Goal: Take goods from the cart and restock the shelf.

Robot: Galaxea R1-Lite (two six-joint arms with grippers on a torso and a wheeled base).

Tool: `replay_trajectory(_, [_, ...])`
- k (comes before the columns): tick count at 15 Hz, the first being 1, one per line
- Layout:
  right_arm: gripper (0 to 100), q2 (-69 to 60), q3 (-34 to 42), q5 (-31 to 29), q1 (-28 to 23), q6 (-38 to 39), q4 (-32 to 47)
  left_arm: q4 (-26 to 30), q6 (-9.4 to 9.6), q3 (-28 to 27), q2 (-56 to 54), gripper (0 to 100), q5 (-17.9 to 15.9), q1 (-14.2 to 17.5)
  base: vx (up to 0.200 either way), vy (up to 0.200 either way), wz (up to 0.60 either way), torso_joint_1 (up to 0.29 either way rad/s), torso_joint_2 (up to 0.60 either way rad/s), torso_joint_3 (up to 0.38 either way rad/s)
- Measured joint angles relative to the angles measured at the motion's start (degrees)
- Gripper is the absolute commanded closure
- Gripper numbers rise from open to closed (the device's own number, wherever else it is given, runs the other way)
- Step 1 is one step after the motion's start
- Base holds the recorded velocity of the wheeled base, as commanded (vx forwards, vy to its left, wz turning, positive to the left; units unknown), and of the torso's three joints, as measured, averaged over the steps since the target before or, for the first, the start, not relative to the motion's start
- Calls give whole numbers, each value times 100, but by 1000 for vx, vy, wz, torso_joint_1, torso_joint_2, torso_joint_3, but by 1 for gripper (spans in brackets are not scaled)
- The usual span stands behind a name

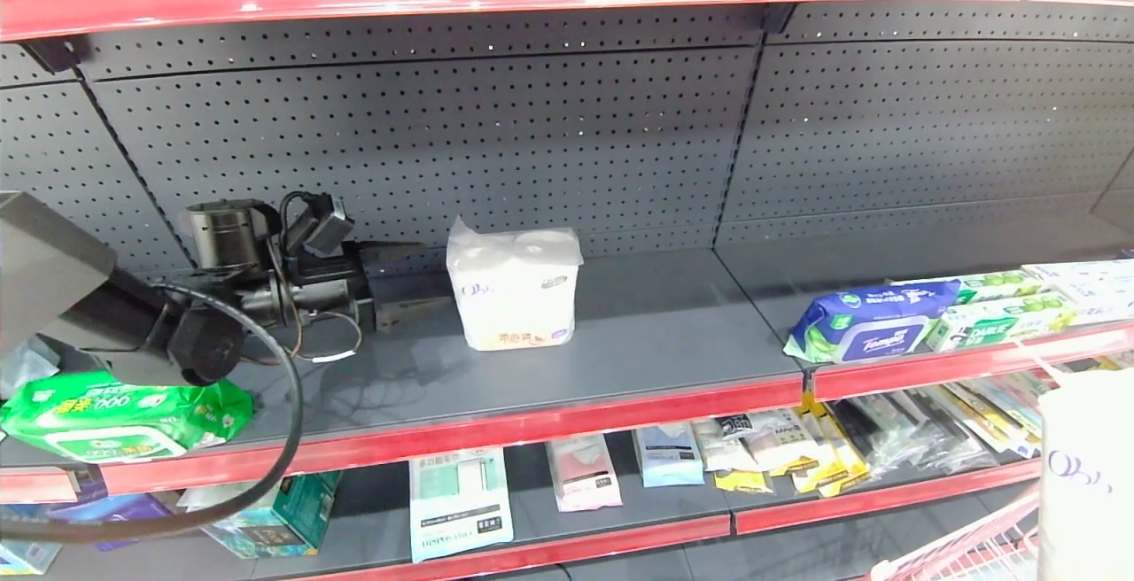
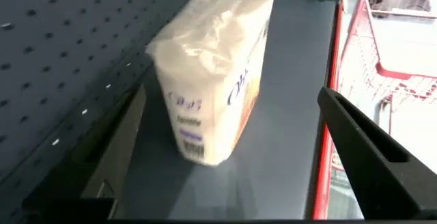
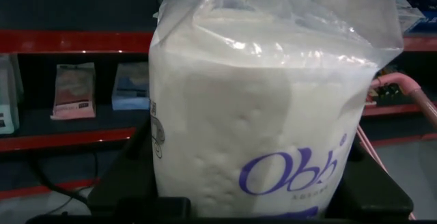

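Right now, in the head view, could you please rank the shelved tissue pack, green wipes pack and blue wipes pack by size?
Largest: shelved tissue pack, green wipes pack: alike, green nearer.
Smallest: blue wipes pack.

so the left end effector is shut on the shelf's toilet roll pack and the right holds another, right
No: the left end effector is open, short of the toilet roll pack on the shelf; the head view shows it. The right end effector holds another pack.
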Motion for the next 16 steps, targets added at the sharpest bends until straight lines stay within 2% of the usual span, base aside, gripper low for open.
replay_trajectory(4, [100,17,0,-9,0,0,13,24,2,-647,503,0,-9,-69,0,0,0,0,0,0])
replay_trajectory(10, [100,80,1,-5,-113,-11,2,30,2,-1069,953,0,-79,-201,0,0,0,0,0,0])
replay_trajectory(16, [100,108,26,-2,-151,-4,10,41,-79,-1840,1460,0,-90,-444,0,0,0,0,0,0])
